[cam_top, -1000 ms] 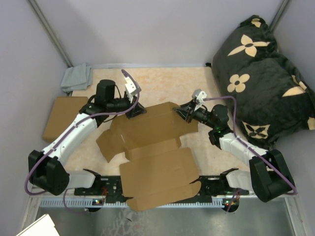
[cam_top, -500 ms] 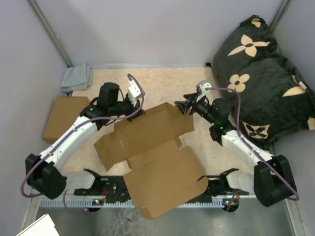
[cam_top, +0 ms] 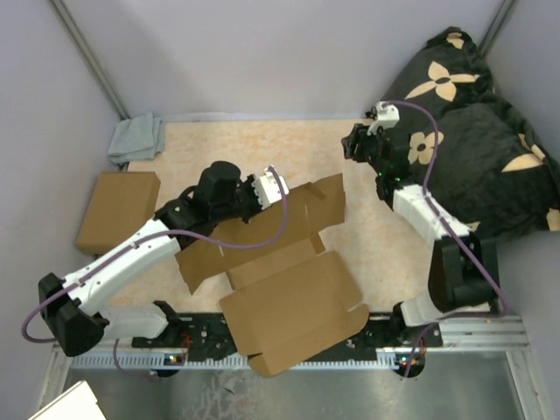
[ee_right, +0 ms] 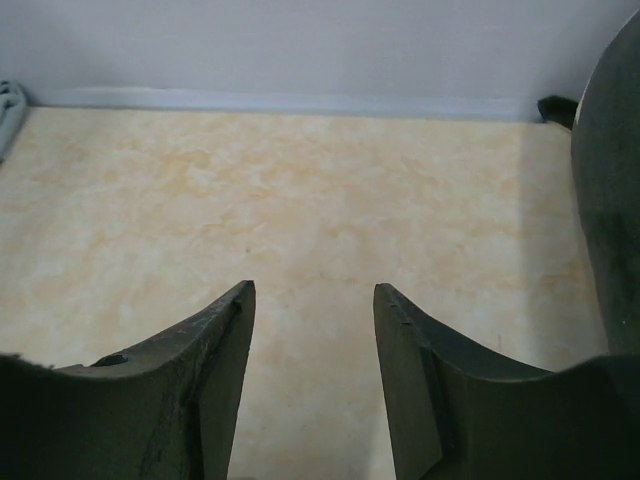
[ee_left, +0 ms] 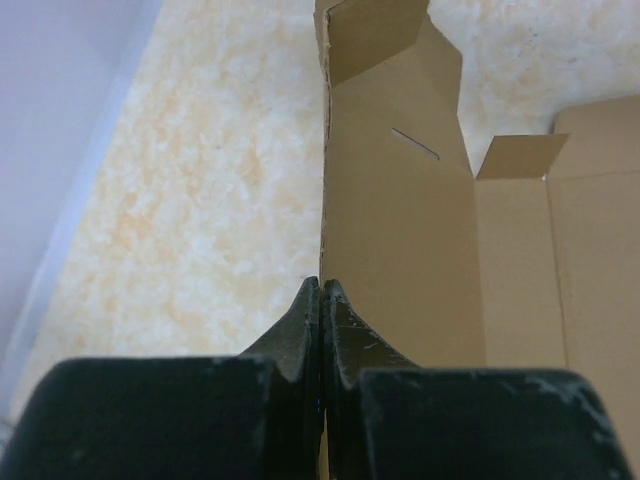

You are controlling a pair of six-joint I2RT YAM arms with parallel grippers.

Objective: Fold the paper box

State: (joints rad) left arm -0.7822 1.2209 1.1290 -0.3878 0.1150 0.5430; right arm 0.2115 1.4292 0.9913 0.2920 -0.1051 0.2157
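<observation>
Brown cardboard runs straight into the left fingers point(ee_left: 308, 325), which are pinched together on the thin edge of a raised panel of the paper box point(ee_left: 400, 250). That panel stands upright, with a short slit cut in it and a small flap turned in at its far end, toward 12 o'clock in the left wrist view. To its 3 o'clock the rest of the sheet lies flat and open. From above, the box sits in the middle of the pale marbled counter point(cam_top: 262, 144) and reaches to 6 o'clock, where its largest panel overhangs the near edge between the two arm bases. The right fingers point(ee_right: 225, 340) are spread apart with nothing between them. They hang over bare counter at about 1 o'clock from the box, well apart from it. A black cushion point(cam_top: 464, 131) with tan flower prints fills the corner at 2 o'clock. A grey cloth point(cam_top: 136, 138) lies crumpled at 10 o'clock. A separate flat cardboard piece point(cam_top: 116, 210) rests at 9 o'clock, beside the left arm.
</observation>
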